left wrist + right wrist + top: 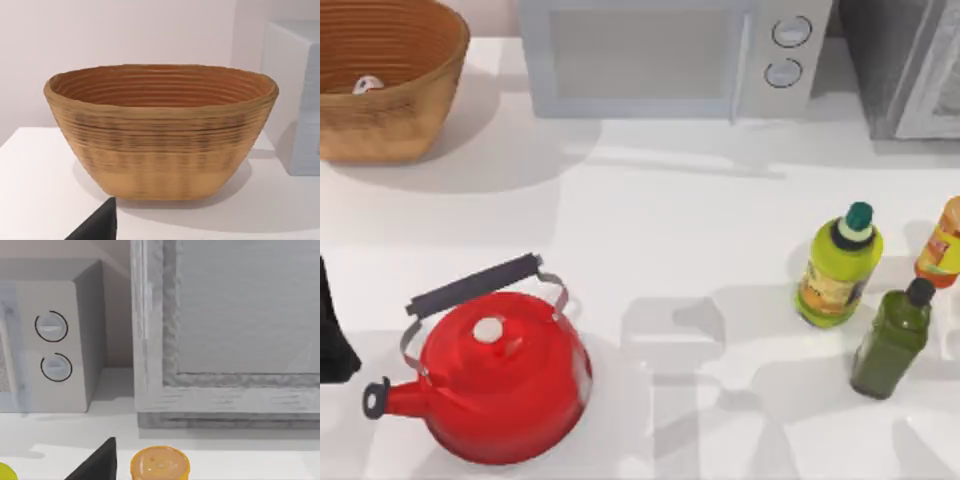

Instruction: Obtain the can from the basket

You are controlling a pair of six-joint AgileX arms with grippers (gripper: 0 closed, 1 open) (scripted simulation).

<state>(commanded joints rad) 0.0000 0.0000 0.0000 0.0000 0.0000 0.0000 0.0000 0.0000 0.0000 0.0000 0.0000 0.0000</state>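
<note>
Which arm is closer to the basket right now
Left. The left gripper faces the basket from the table's left edge; the right gripper is across the table by the orange bottle.

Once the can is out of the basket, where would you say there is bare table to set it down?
The widest free patch is mid-table, bordered by the microwave behind, the basket at left, the red kettle in front and the yellow-green bottle at right. It is crowded at the right edge, where three bottles cluster. The can lies inside the basket.
</note>
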